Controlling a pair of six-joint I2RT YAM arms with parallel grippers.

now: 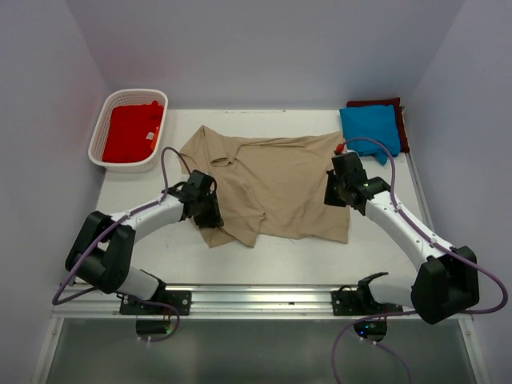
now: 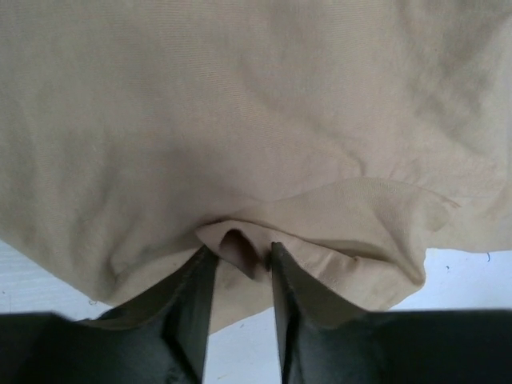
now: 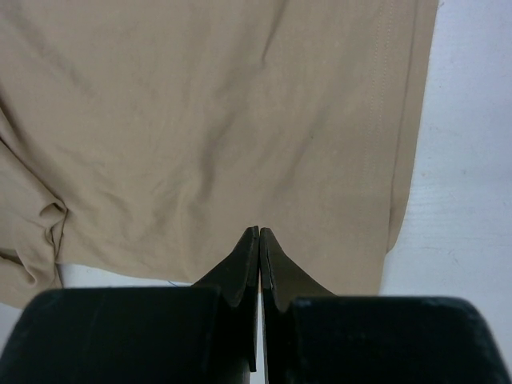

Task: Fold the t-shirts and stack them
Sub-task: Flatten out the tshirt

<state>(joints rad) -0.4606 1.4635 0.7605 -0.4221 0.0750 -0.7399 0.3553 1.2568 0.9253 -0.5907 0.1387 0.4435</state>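
The tan t-shirt (image 1: 276,180) lies spread out in the middle of the table. My left gripper (image 1: 210,210) is at its near left edge. In the left wrist view the gripper (image 2: 240,252) has its jaws drawn close, with a raised fold of the tan t-shirt (image 2: 240,120) pinched between them. My right gripper (image 1: 336,194) is at the shirt's right edge. In the right wrist view the gripper (image 3: 258,232) is shut tip to tip over the flat tan t-shirt (image 3: 208,120), with no cloth seen between the tips. The blue t-shirt (image 1: 370,126) lies folded on the maroon one (image 1: 398,104) at the back right.
A white lattice basket (image 1: 102,128) at the back left holds the red t-shirt (image 1: 132,132). Bare white table (image 1: 280,264) lies between the tan shirt and the near rail. Grey walls close in the back and both sides.
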